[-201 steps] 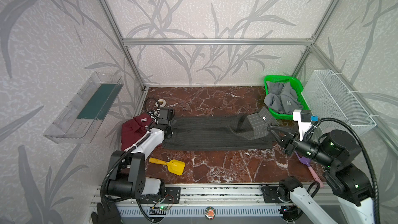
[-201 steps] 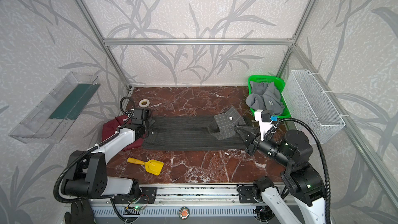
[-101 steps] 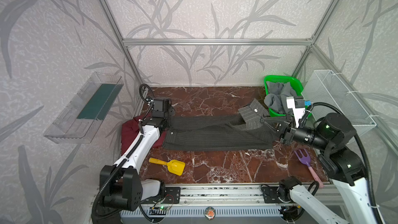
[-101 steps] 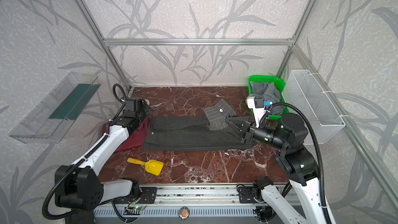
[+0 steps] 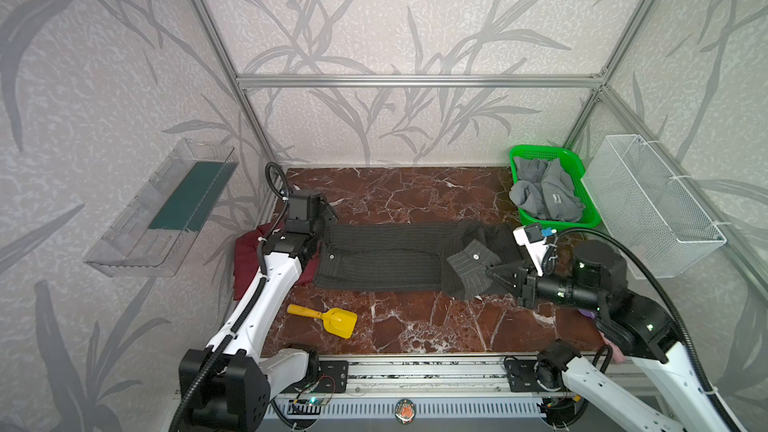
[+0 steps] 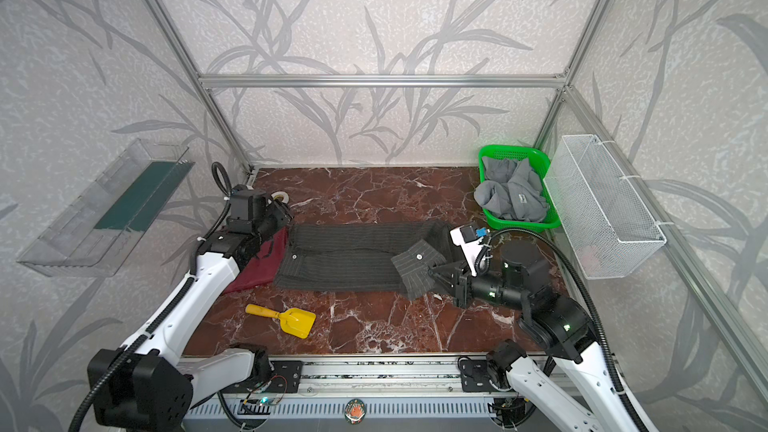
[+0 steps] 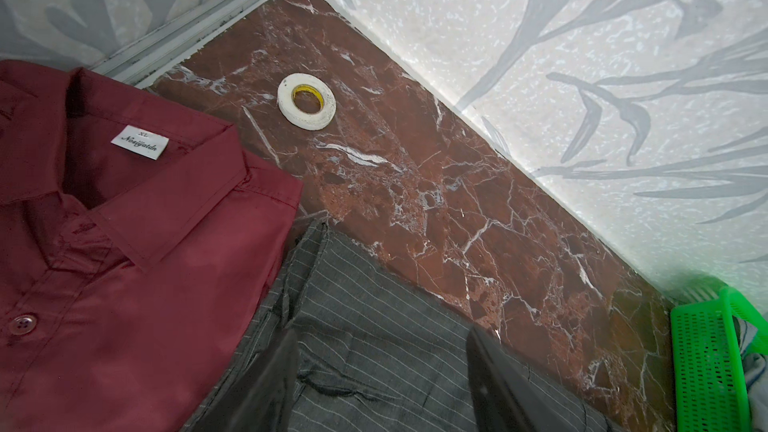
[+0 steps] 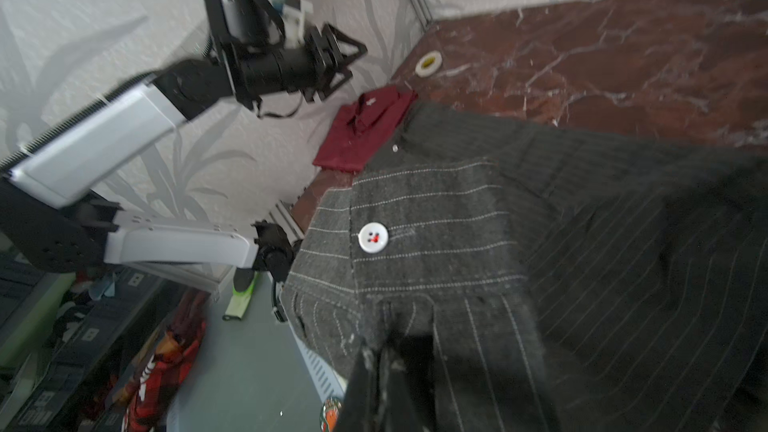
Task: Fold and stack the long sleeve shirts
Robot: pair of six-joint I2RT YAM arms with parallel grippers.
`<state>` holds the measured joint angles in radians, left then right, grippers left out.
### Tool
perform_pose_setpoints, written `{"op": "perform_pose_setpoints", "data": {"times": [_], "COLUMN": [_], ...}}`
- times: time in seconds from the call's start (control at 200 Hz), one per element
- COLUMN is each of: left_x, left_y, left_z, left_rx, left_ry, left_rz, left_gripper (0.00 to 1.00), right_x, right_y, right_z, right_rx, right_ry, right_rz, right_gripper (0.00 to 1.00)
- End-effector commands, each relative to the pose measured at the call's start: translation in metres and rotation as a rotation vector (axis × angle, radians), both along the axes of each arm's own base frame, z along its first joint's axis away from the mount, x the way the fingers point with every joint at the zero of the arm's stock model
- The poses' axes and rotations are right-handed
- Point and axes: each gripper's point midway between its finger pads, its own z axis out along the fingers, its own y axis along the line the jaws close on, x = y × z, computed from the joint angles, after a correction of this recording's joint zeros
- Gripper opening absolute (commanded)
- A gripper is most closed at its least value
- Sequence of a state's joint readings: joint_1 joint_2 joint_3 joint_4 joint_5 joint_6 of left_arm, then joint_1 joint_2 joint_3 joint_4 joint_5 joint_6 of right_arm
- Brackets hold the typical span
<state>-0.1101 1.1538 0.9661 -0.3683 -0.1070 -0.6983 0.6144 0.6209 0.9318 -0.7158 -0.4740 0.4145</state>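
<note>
The charcoal pinstriped shirt [image 5: 374, 259] [image 6: 332, 261] [image 7: 374, 326] lies as a long band across the table. My right gripper [image 5: 487, 272] [image 6: 431, 273] [image 8: 386, 351] is shut on its sleeve cuff [image 5: 469, 261] [image 8: 415, 209], held folded over the shirt's right end. My left gripper [image 5: 326, 220] [image 6: 284, 218] [image 7: 380, 338] hovers open and empty above the shirt's left end. Beside that end lies the folded maroon shirt [image 5: 245, 249] [image 6: 262, 268] [image 7: 124, 263], partly hidden under the left arm. The light grey shirt [image 5: 544, 195] [image 6: 511, 197] sits crumpled in the green basket [image 5: 544, 150].
A yellow scoop [image 5: 332, 320] [image 6: 293, 320] lies near the front edge. A tape roll [image 7: 306, 100] [image 6: 281, 197] sits in the back left corner. A white wire basket [image 5: 648, 205] hangs on the right wall, a clear shelf [image 5: 166, 209] on the left wall.
My left gripper has opened wider and lifted off the shirt's left end. My right gripper has carried the cuff leftward and toward the front, over the shirt's right end.
</note>
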Motion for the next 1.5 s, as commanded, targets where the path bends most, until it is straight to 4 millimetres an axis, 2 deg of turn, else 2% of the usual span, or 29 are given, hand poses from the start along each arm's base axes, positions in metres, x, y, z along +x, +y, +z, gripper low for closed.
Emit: {"op": "perform_pose_setpoints", "data": {"times": [0.0,0.15,0.21,0.35,0.475,0.665,0.795,0.99,1.035,1.06,1.335,1.465,1.495], "left_x": [-0.004,-0.004,-0.004,-0.005,-0.007,-0.013,-0.02,-0.028,-0.03,-0.031,-0.036,-0.036,-0.036], "left_y": [-0.004,-0.009,-0.01,-0.009,-0.001,0.016,0.024,0.036,0.039,0.042,0.049,0.05,0.051], "left_z": [0.018,0.025,0.027,0.03,0.033,0.04,0.037,0.04,0.04,0.04,0.043,0.041,0.041], "left_rx": [0.027,0.054,0.062,0.077,0.101,0.151,0.162,0.2,0.207,0.209,0.217,0.203,0.201], "left_ry": [-0.015,-0.017,-0.028,-0.035,-0.029,-0.05,-0.067,-0.089,-0.096,-0.101,-0.126,-0.129,-0.128], "left_rz": [-0.061,-0.113,-0.13,-0.145,-0.129,-0.074,-0.034,0.017,0.034,0.047,0.081,0.088,0.09], "left_gripper": [0.67,0.7,0.71,0.75,0.79,0.82,0.86,0.87,0.87,0.89,0.9,0.9,0.9], "right_x": [-0.003,-0.003,0.003,0.023,0.041,0.074,0.088,0.119,0.125,0.133,0.187,0.199,0.201], "right_y": [0.001,0.031,0.044,0.071,0.097,0.137,0.17,0.212,0.218,0.226,0.267,0.286,0.291], "right_z": [-0.009,-0.027,-0.026,-0.01,0.001,0.016,0.015,-0.002,-0.001,-0.014,-0.056,-0.073,-0.082], "right_rx": [-0.097,-0.3,-0.308,-0.31,-0.352,-0.279,-0.269,-0.288,-0.287,-0.309,-0.332,-0.35,-0.36], "right_ry": [-0.072,-0.122,-0.152,-0.252,-0.306,-0.293,-0.273,-0.237,-0.237,-0.216,-0.127,-0.099,-0.079], "right_rz": [-0.016,0.07,0.086,0.107,0.154,0.212,0.298,0.369,0.373,0.383,0.415,0.458,0.469], "right_gripper": [0.0,0.0,0.0,0.0,0.0,0.0,0.0,0.0,0.0,0.0,0.0,0.0,0.0]}}
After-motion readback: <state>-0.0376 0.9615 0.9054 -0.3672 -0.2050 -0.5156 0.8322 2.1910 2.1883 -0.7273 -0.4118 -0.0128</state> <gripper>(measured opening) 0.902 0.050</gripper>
